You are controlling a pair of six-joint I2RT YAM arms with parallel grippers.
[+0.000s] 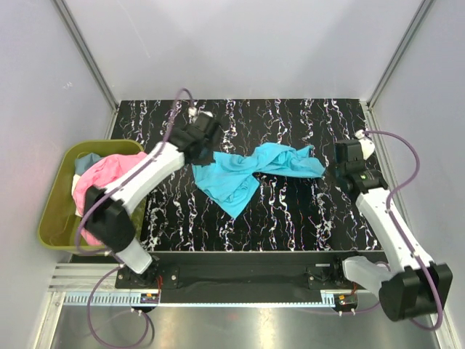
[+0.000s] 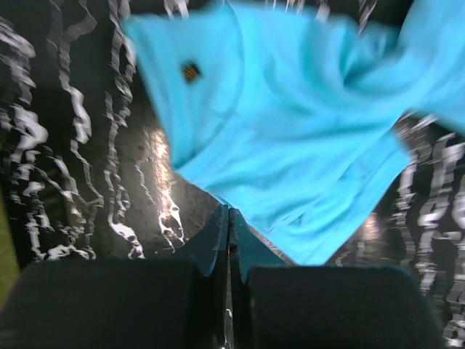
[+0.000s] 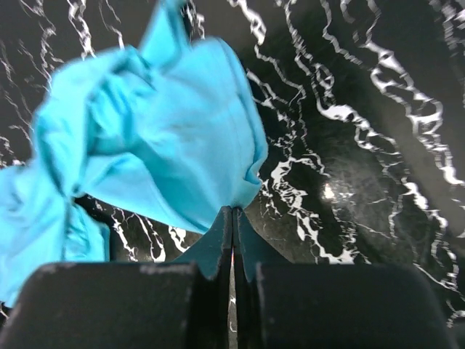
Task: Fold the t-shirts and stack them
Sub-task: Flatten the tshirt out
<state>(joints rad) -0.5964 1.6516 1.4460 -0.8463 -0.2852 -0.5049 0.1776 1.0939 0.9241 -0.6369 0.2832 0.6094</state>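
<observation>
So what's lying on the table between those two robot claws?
Only the turquoise t-shirt, crumpled and stretched across the black marbled table from the left gripper to the right gripper. The top view shows it.

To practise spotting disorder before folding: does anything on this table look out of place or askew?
The turquoise t-shirt lies twisted and bunched across the table, not spread flat. The right gripper pinches an edge of it.

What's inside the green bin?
In the green bin, a pink t-shirt is heaped on top, and a bit of grey-blue cloth peeks out behind it. Anything underneath is covered by the pink one, so I cannot tell.
</observation>
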